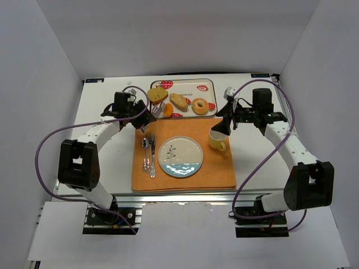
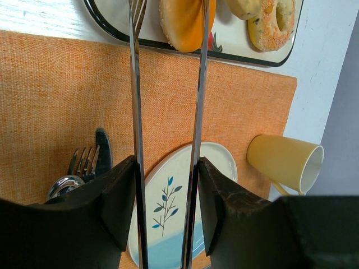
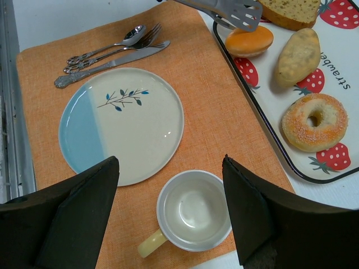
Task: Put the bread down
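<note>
The left pincer, clamped on tongs, points far-right at the orange bun framed between their tips; the right pincer, fingers apart, is farther off.

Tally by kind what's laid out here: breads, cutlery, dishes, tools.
Bread pieces on the strawberry-print tray: 4
Silver cutlery pieces on the orange woven placemat: 3
Dishes (blue-and-white round plate, yellow ceramic mug): 2
Metal tongs: 1
Total: 10

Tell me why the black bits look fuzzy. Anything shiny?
Left wrist view: black fingers sit too near the lens, so blurry; the long silver metal tongs gleam. Right wrist view: black fingers soft too, tiny glints on the round white-and-blue ceramic plate. Top view: even light.
</note>
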Action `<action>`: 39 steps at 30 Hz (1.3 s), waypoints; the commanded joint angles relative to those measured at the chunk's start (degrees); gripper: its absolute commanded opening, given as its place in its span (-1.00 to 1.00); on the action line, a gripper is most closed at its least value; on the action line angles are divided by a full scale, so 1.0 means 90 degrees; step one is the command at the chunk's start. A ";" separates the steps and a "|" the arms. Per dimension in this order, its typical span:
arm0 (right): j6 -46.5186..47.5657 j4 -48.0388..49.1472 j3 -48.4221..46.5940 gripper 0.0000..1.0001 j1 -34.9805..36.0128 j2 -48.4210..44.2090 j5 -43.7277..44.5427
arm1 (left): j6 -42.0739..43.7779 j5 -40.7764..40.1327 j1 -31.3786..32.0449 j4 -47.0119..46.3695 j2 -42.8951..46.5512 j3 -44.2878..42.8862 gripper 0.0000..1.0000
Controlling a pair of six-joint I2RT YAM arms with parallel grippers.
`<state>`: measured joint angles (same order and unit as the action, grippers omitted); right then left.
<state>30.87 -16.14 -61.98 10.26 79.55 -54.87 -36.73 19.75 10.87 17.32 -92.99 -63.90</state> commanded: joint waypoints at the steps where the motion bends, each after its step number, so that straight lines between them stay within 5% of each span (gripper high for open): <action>1: -0.0032 0.0182 0.0070 0.57 -0.0046 -0.0147 -0.0192 | -0.0128 0.0257 0.0003 -0.0361 0.0039 -0.0205 0.11; 29: -0.0090 0.0231 0.0050 0.58 -0.0095 -0.0108 -0.0231 | -0.0216 0.0950 0.0188 -0.0362 -0.0566 -0.0488 0.08; 39: -0.0091 0.0231 0.0099 0.58 -0.0134 -0.0167 -0.0241 | -0.0109 0.0843 0.0198 -0.0255 -0.0420 -0.0624 -0.64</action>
<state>30.37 -15.73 -61.95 9.52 79.55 -55.68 -38.74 27.03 12.51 15.03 -99.07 -66.39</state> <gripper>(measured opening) 0.789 0.324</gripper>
